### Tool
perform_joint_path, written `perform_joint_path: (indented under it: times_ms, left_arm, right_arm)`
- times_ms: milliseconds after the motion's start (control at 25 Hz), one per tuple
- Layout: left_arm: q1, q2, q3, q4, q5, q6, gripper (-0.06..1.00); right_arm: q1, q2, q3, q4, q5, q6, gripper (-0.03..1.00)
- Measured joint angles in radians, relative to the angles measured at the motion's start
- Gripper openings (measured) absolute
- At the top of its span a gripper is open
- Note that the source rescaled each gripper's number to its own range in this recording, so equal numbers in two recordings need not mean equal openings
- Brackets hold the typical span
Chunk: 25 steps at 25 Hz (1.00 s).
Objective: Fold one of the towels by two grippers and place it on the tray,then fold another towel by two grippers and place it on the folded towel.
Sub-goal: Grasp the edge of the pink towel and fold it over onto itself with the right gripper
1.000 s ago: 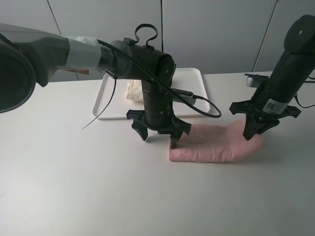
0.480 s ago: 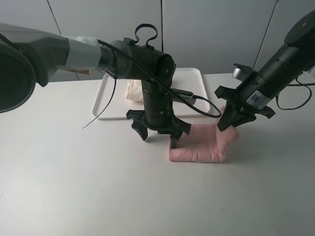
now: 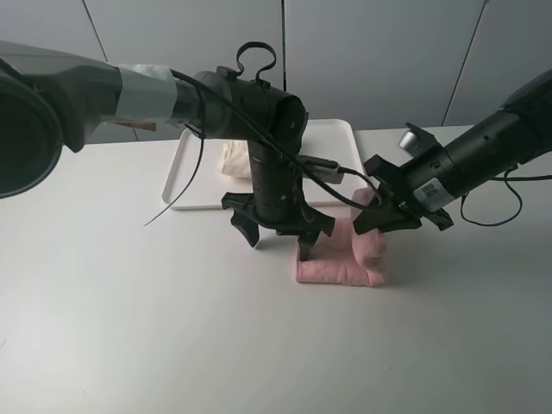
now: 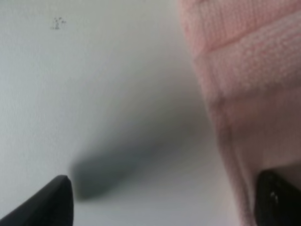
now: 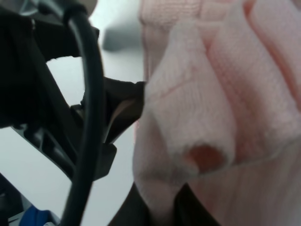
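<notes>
The pale pink towel [image 3: 338, 261] lies folded in a strip on the table in front of the tray [image 3: 333, 138]. My left gripper [image 3: 278, 241] stands open and upright at the towel's left end, one fingertip [image 3: 306, 251] pressing on its edge; the left wrist view shows the pink towel [image 4: 249, 70] by that finger. My right gripper [image 3: 374, 219] is shut on the towel's right end, holding it raised and doubled back over the strip. In the right wrist view, bunched pink towel [image 5: 211, 94] fills about the right half of the frame. The cream towel [image 3: 235, 159] lies folded on the tray, partly hidden behind the left arm.
The left arm's black cable [image 3: 345, 185] loops between the two grippers, close to the right one, and shows in the right wrist view as the cable [image 5: 87, 108]. Bare white tabletop [image 3: 129, 328] stretches in front and to the left.
My right gripper has carried the pink towel's right end up and leftward, so the strip is now much shorter. The left gripper has stayed in place.
</notes>
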Motion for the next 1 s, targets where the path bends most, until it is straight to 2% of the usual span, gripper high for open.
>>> perform_joint_path:
  times_ms: [200, 600, 800, 1000]
  left_arm:
    - [0.000, 0.000, 0.000, 0.000, 0.000, 0.000, 0.98]
    - [0.000, 0.000, 0.000, 0.000, 0.000, 0.002, 0.98]
    - [0.000, 0.000, 0.000, 0.000, 0.000, 0.004, 0.98]
    - [0.000, 0.000, 0.000, -0.005, 0.000, 0.020, 0.98]
  right_arm:
    - [0.000, 0.021, 0.027, 0.106, -0.002, -0.085, 0.06]
    - [0.000, 0.065, 0.035, 0.228, -0.002, -0.193, 0.06]
    - [0.000, 0.065, 0.046, 0.249, -0.004, -0.230, 0.05]
    - [0.000, 0.065, 0.085, 0.339, -0.012, -0.305, 0.05]
